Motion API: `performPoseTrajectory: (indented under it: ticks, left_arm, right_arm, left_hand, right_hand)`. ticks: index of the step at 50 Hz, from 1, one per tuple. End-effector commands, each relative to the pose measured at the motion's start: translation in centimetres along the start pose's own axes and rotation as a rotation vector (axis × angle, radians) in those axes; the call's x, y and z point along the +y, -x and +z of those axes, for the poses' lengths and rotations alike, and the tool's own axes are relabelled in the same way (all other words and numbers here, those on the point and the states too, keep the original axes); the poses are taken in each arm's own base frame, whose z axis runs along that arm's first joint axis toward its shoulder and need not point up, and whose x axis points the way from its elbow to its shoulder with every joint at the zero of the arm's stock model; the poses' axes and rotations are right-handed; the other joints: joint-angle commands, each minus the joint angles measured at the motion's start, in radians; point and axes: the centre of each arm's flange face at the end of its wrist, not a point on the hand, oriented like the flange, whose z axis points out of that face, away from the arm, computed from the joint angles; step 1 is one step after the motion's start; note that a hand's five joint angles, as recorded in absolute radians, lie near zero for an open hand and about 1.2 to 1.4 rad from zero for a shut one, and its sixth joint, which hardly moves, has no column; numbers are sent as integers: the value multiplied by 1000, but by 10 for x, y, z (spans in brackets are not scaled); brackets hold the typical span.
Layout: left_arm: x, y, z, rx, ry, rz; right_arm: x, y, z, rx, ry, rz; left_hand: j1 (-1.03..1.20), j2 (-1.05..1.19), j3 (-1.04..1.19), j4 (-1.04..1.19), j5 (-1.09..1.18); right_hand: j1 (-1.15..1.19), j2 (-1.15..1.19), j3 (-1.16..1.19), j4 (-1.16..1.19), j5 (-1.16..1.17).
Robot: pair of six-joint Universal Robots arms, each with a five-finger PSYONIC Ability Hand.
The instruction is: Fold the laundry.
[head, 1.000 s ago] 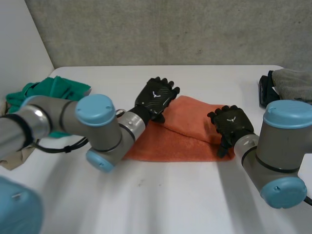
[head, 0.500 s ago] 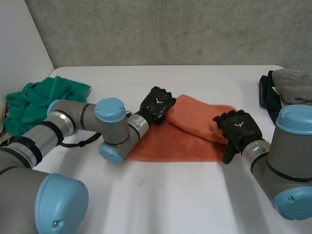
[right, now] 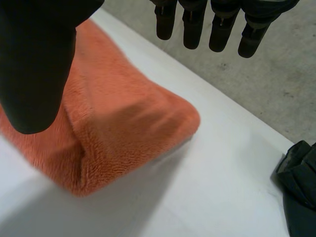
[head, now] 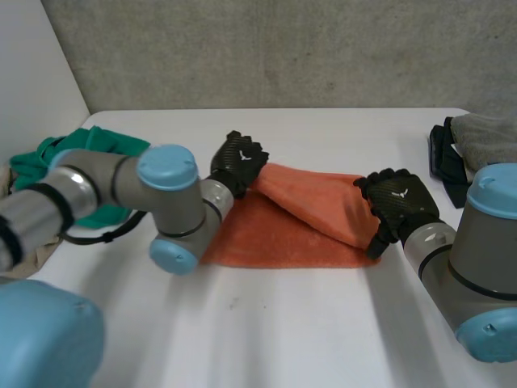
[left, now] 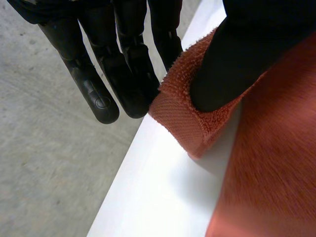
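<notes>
Where the cloth lies nearest: the orange towel rests mid-way across the white table. Its near edge is flat, and a raised upper layer runs slantwise from one hand to the other.
Right hand: at the towel's right end. Its fingers hang straight, clear of the cloth and gripping nothing, and its thumb sits low beside the folded end.
Left hand: at the far left corner, which it pinches between its thumb and near-straight fingers. The corner is lifted off the table.
Step in hand: by my reading, drawing the upper layer's pinched corner out to the left to straighten it.
Doing it well, near side: the lower layer must lie flat. The right hand should take or pin its end while the left hand pulls, or the upper layer is likely to land askew.
Doing it well, far side: carry the pinched corner low and level, set it at the left end of the lower layer, and release only once the edges meet.
Hidden, near: the left arm covers the towel's near left corner, so how the layers line up there cannot be judged.
Hidden, right end: whether the right thumb touches the cloth cannot be told.
Hidden, far left: how deep the pinch reaches past the hem is unclear, and the green cloth is partly covered by the left arm.
Hidden, far right: a dark thing and a grey cloth are cut off at the edge, and what they are is hard to make out.
</notes>
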Motion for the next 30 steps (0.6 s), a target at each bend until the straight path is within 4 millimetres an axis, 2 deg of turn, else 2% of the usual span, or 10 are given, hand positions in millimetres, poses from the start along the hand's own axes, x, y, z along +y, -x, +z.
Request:
performPoseTrajectory:
  ticks: [1, 7, 9, 18, 19, 20, 21, 23, 29, 30]
  left_arm:
    - [-13, 14, -59, 24, 77, 58]
    - [2, 17, -92, -3, 185, 64]
    - [8, 16, -100, -13, 224, 77]
    - [26, 12, -113, -38, 267, 132]
    - [27, 12, -113, -39, 268, 133]
    - [28, 11, -115, -39, 266, 133]
    - [28, 10, -116, -39, 266, 133]
    - [27, 10, -119, -35, 265, 134]
    - [11, 17, -125, -56, 231, 135]
    - [9, 18, -126, -60, 224, 136]
  right_arm:
    - [-10, 1, 1, -7, -12, 110]
    - [-3, 7, 0, -47, 35, 108]
    - [6, 14, 2, -79, 64, 102]
    - [28, 24, 14, -116, 118, 65]
    - [29, 24, 14, -117, 119, 56]
    - [31, 24, 15, -116, 122, 41]
    - [32, 24, 16, -116, 121, 35]
    - [37, 26, 20, -117, 119, 21]
    - [43, 28, 31, -110, 94, 11]
    - [44, 27, 33, -101, 85, 10]
  left_hand:
    - [280, 204, 209, 199, 238]
    - [280, 204, 209, 199, 238]
    - [280, 204, 209, 199, 238]
    - [280, 204, 209, 199, 238]
    - [173, 96, 102, 92, 131]
    - [-130, -207, -201, -211, -172]
    - [-296, -373, -367, -377, -338]
    - [-537, -614, -608, -619, -579]
    - [-776, -853, -847, -857, -818]
    - [-779, -856, -850, -860, -821]
  right_hand:
    - [-53, -40, -35, -34, -42]
    - [-16, -3, 1, 2, -6]
    - [22, 35, 40, 40, 32]
    - [180, 194, 198, 199, 191]
    - [186, 200, 204, 205, 197]
    - [198, 211, 216, 216, 209]
    - [204, 217, 222, 222, 214]
    - [242, 255, 260, 260, 252]
    - [450, 463, 468, 468, 461]
    - [785, 798, 803, 803, 795]
